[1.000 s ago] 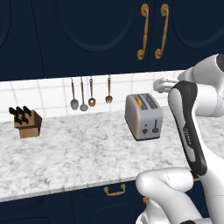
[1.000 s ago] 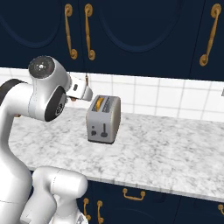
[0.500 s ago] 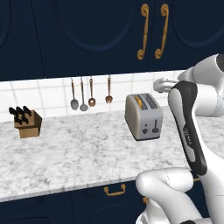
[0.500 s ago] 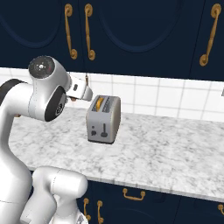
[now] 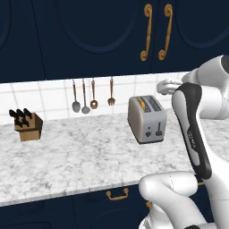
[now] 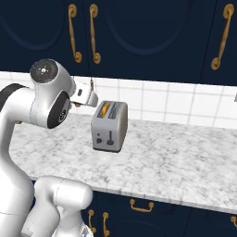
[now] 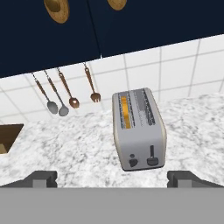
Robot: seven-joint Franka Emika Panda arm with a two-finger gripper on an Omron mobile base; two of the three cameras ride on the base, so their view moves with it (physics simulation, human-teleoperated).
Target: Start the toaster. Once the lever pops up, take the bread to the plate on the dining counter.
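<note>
Partway through, we judge: toaster [image 7: 139,130] sits running on the wall counter [image 5: 80,156], bread [image 7: 125,112] in its slot, lever [image 7: 152,153] pressed down; our gripper [image 7: 112,178] hangs above, jaws wide apart, empty. Waiting for the lever to pop up and taking the bread to the plate remain.

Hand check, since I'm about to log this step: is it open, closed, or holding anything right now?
Hand: open, fingers spread wide, holding nothing; it sits back from the toaster, not touching it.

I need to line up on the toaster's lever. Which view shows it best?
The hand view: the lever faces the camera on the toaster end panel. Left base view shows it small; right base view shows it clearly too.
</note>
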